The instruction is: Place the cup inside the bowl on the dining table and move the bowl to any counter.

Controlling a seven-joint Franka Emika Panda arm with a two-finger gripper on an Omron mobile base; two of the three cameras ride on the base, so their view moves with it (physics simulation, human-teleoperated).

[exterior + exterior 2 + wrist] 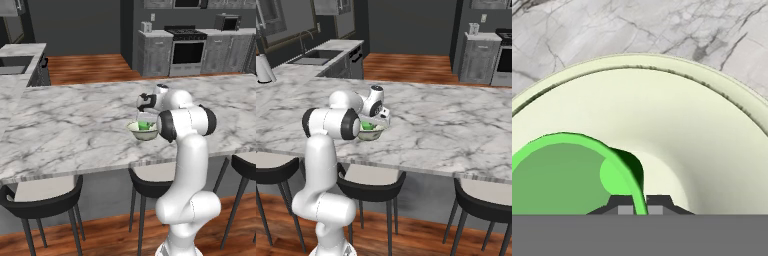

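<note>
Green rim of the cup [572,170] fills the lower left of my hand view, pinched between my two dark tips, and my jaws [639,205] are clenched on that thin wall. Behind it spreads the pale inside of the bowl [677,130], so the cup hangs within the bowl's hollow; whether its base touches the bottom I cannot tell. From the base views the bowl [142,131] sits on the marble bench [75,125], close to the near long edge where the stools stand, roughly midway along it, with the cup [368,126] showing green inside it and my hand directly above.

I judge the first step, getting the cup into the bowl, is nearly done but not finished, since I am gripping the cup. The next move calls for letting go of the cup and lifting straight up so I don't drag it or tip the bowl. Then I need a hold on the bowl's rim, which is wide and glossy and may slip. After that comes the carry to the grey-cabinet counter [20,55] beyond the bench's far left corner.
</note>
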